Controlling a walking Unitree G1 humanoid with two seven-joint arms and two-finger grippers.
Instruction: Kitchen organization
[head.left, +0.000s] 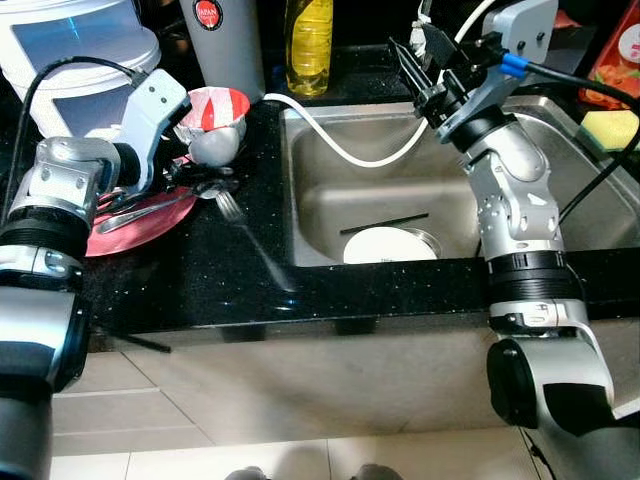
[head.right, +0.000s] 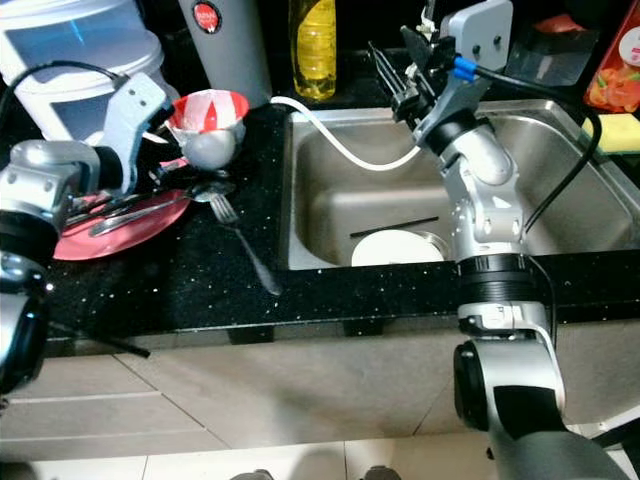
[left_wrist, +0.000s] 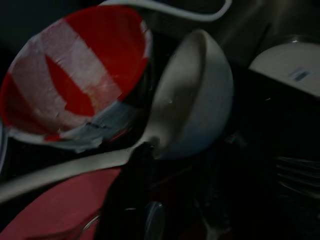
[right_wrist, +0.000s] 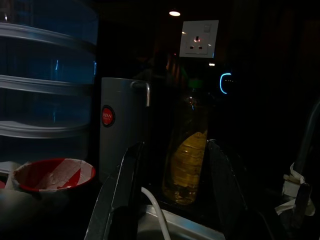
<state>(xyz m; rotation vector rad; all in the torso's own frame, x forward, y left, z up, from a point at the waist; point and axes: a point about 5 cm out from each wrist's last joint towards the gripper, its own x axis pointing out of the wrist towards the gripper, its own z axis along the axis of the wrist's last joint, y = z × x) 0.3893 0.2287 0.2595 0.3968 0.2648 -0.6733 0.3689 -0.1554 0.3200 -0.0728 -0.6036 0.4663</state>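
Standing at the black counter (head.left: 200, 290), the robot has both arms raised over the work area.

1. Left gripper (head.left: 185, 178): positioned over the red plate (head.left: 125, 225), just beside the grey ladle (head.left: 213, 145). The left wrist view shows the ladle bowl and its pale handle close ahead of the fingers. Whether the fingers are spread or closed on anything cannot be told from these pictures.

2. Right gripper (head.left: 412, 62): held above the back left corner of the sink (head.left: 310, 215), pointing toward the yellow bottle (head.left: 308, 45). The right wrist view shows its two fingers set wide apart with nothing between them.

3. Items on the counter: a red-and-white paper cup (head.left: 218, 108) sits touching the ladle; cutlery lies across the plate; a fork (head.left: 250, 245) lies on the bare counter between the plate and the sink.

4. Items in the sink: a white dish (head.left: 385, 245) rests at the bottom with a dark stick lying just behind it. A white hose (head.left: 345, 150) loops over the sink rim.

5. Progress, as a judgement: organization appears to be at an early stage. Plate, cutlery, cup, ladle and fork remain loosely grouped, and the dish is not yet removed from the sink.
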